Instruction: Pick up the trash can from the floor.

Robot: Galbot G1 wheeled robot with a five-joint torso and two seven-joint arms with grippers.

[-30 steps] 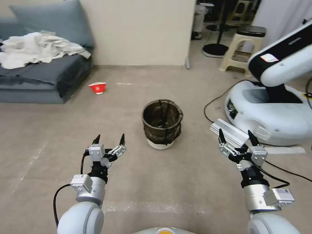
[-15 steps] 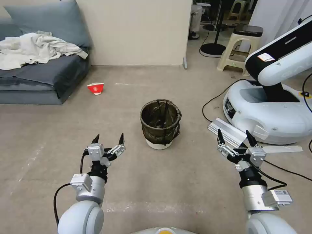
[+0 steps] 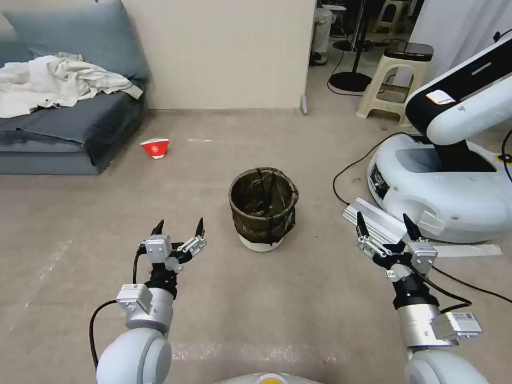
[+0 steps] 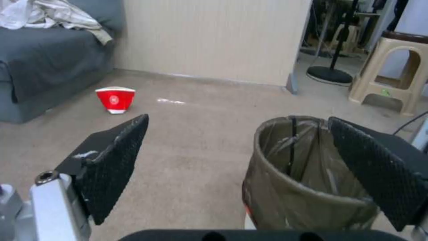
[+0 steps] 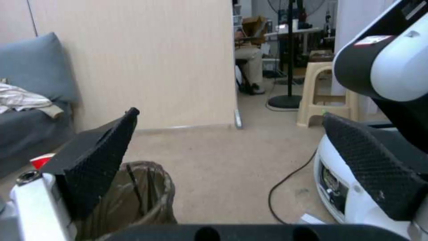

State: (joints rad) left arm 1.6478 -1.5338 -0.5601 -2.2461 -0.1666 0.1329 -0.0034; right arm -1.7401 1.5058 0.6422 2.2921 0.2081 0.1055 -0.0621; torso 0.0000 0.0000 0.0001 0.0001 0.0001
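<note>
The floor (image 3: 277,298) is lying bare and beige-grey across the work area, showing faint scuffs and a pale streak near the robot's base. At the far left, a grey sofa (image 3: 64,133) is standing against the wall and carrying a crumpled pale cloth (image 3: 58,85). At the right, a second white robot (image 3: 448,181) is sitting on the floor, with a black cable (image 3: 357,165) trailing from it and a ribbed metal bar (image 3: 376,220) lying just beside its base. Beyond it, a beige plastic stool (image 3: 397,80) is standing upright.

The trash can (image 3: 263,208) is standing upright on the floor, ahead of the robot and roughly between the two arms, somewhat nearer the left one. Its dark bag is folding over the rim, and the white base is showing below. In the left wrist view the trash can (image 4: 307,177) is appearing beyond the fingers, untouched.

The left gripper (image 3: 178,230) is hovering above the floor, short of the can and apart from it, its jaws standing wide and holding nothing. The right gripper (image 3: 385,225) is hovering on the other side, near the metal bar, well apart from the can, jaws likewise wide and empty.

A small red-and-white paper cup (image 3: 154,148) is sitting on the floor near the sofa, well apart from the can.
</note>
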